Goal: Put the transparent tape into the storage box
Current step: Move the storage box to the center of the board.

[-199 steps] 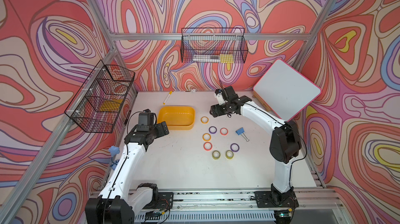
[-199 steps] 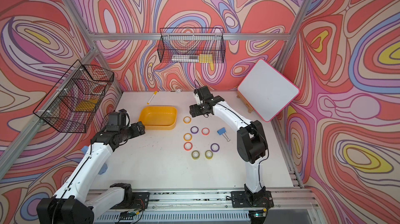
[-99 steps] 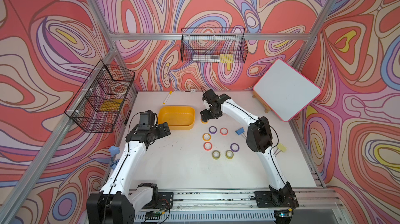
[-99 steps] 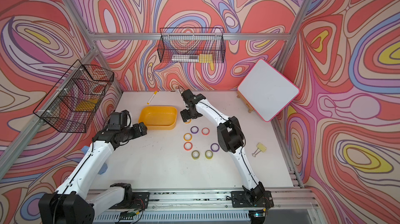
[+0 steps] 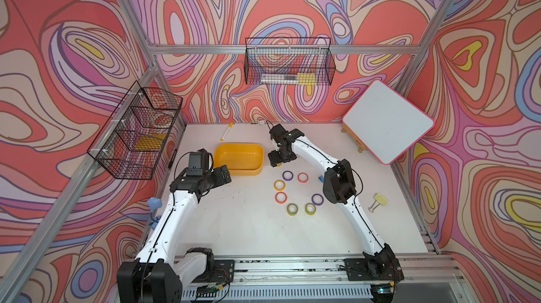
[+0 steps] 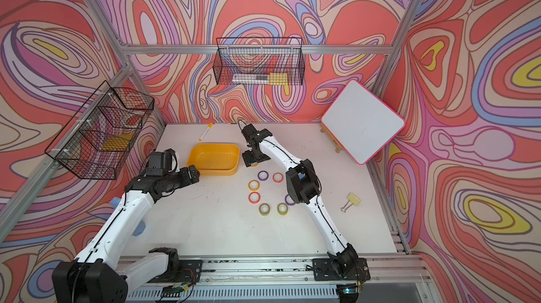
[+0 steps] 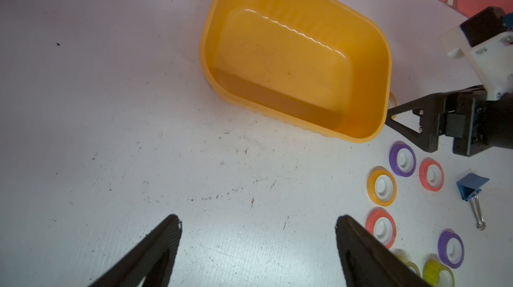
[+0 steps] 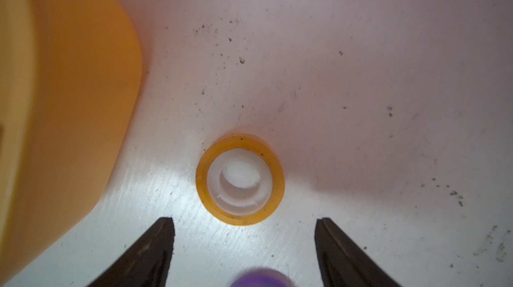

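**Open right gripper [image 5: 275, 162] hangs over yellow tape roll [image 8: 240, 180]**

Down low, just right of the storage box [image 5: 245, 172] and near centre frame in both top views, the right gripper has its jaws spread wide with nothing between them. The right wrist view gives the close look. The yellow tape roll lies flat on the white table [image 8: 361, 77] (white core facing up), just ahead of the two black fingertips [image 8: 151, 252] and clear of both. The box's orange wall shows close beside the roll, a strip of table between them. A blurred purple roll [image 8: 258, 278] peeks in between the finger bases.

Over to the left gripper [image 7: 258, 219]: jaws wide apart as well, empty, hovering over bare table. In both top views it sits by the box's lower left corner.

The other rolls lie in a loose cluster right of centre, all flat on the table, outside the box, none touching. In a top view, the purple roll heads the top row with a red-orange roll [image 5: 303, 177] just beside it. Below left come a yellow-orange roll [image 5: 279, 185] and a second red-orange roll [image 5: 281, 197]. A second purple roll [image 5: 317, 199] sits by the right arm [image 5: 339, 181]. An olive roll [image 5: 292, 209] and a second olive roll [image 5: 310, 208] close the bottom.

A blue binder clip [image 7: 472, 185] lies just beside the red-orange roll, on the side away from the box. A yellow binder clip [image 5: 379, 200] lies well apart, toward the right edge.
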Robot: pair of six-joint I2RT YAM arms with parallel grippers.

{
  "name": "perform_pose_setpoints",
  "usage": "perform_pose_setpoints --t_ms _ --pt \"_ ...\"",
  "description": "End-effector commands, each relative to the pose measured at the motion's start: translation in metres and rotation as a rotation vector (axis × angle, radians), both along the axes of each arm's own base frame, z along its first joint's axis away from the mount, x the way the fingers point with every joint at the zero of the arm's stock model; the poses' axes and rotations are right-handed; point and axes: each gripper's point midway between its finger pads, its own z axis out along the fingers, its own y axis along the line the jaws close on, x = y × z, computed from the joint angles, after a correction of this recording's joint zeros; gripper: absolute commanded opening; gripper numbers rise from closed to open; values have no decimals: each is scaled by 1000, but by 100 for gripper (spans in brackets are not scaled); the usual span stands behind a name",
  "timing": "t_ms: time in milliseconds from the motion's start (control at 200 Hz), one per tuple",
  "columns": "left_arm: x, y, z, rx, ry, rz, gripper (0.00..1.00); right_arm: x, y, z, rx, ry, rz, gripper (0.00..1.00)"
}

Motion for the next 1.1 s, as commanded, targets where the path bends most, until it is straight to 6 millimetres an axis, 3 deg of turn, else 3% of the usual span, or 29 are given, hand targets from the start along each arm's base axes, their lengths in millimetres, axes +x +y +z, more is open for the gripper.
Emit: perform_pose_setpoints --t_ms 0,255,441,841,992,1097 --pt "3 -1 6 -1 -19 0 92 6 -1 -12 -21 -8 -16 82" --pt "8 8 9 11 -28 50 90 10 4 -20 -7 -14 -16 80" --pt "25 18 11 52 -19 80 88 7 6 -22 7 -5 -11 77" --pt "73 55 -21 85 54 177 72 1 4 -13 11 -6 6 78" --pt "88 59 -40 80 109 153 64 -1 2 -11 10 -1 13 78" --pt "98 60 -47 77 92 146 63 -2 2 -12 10 2 13 78"
